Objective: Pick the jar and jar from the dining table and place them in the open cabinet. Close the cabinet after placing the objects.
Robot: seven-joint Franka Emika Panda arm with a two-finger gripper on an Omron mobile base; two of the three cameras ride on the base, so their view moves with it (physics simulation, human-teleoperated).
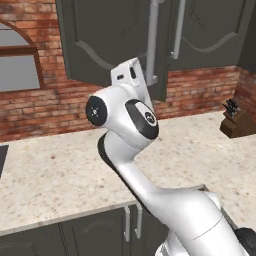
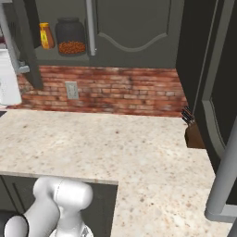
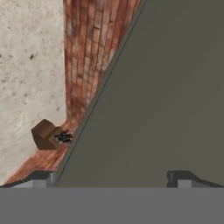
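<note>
A glass jar point(image 2: 70, 37) with orange-red grains stands on the shelf of the open dark grey wall cabinet point(image 2: 134, 28), beside a small orange bottle point(image 2: 45, 35). In the left base view the cabinet's open door point(image 1: 161, 60) is seen from the front at a slant with its silver bar handle point(image 1: 152, 40), and my raised hand point(image 1: 131, 77) is just left of it. In the hand view my gripper point(image 3: 110, 178) is open and empty, facing a flat dark grey cabinet panel point(image 3: 166, 96) at close range. The beige speckled dining table point(image 1: 50, 170) stretches below the arm.
A brown knife block point(image 1: 237, 122) point(image 2: 192, 132) point(image 3: 48, 134) stands on the counter by the brick wall point(image 2: 115, 88). A tall dark door with a thick silver handle point(image 2: 227, 176) juts in at the right. A wall outlet point(image 2: 71, 90) and an arched window point(image 1: 17, 65) are on the wall.
</note>
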